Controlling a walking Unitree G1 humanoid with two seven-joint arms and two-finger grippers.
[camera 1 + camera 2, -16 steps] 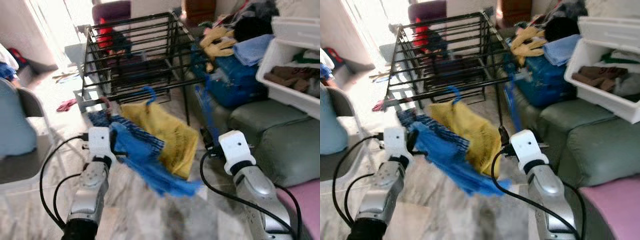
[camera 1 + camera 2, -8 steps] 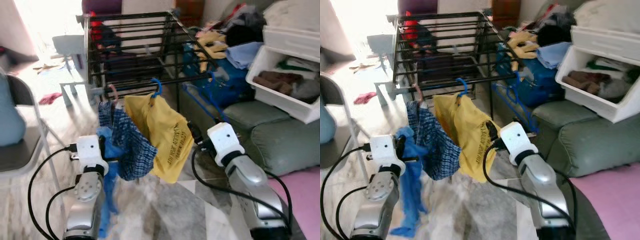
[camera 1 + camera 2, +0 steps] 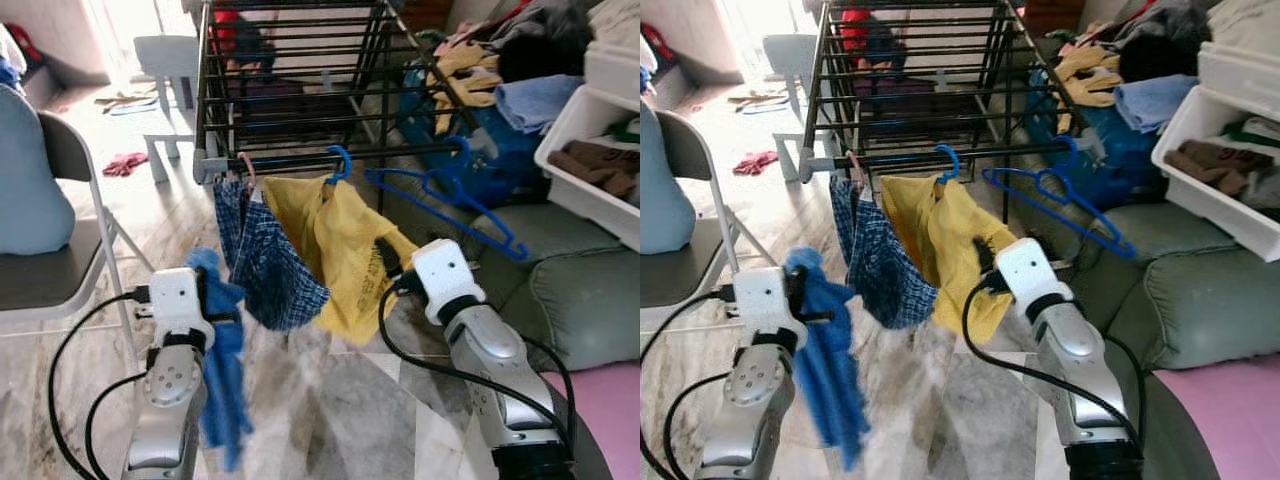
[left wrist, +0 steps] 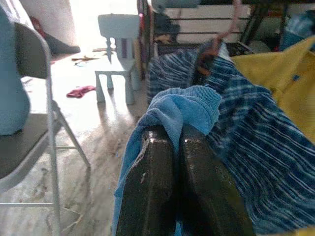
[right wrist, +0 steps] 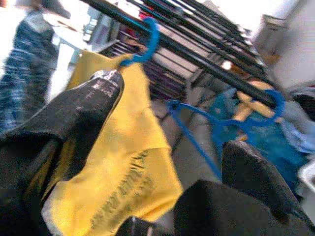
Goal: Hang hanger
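A black metal drying rack [image 3: 300, 90] stands in the middle of the room, with a green sofa [image 3: 560, 290] piled with clothes on the robot's right and a grey folding chair [image 3: 55, 270] on its left. From the rack's front rail hang three things side by side: a blue checked shirt [image 3: 262, 262] on a pink hook, a yellow shirt [image 3: 340, 250] on a blue hanger whose hook [image 3: 340, 160] sits over the rail, and, further to the right, an empty blue hanger [image 3: 450, 195] hooked on the same rail and tilted toward the sofa. A white storage bin [image 3: 590, 150] holding folded clothes rests on the sofa. The left gripper [image 4: 170, 140] is low in front of the rack, its two black fingers pressed together on a blue cloth [image 3: 222, 370], which hangs limp from it toward the floor and just touches the checked shirt's lower edge. The right gripper [image 5: 167, 118] is up against the yellow shirt, just below the hanger's hook; its fingers stand wide apart, with one against the yellow fabric and nothing gripped between them.
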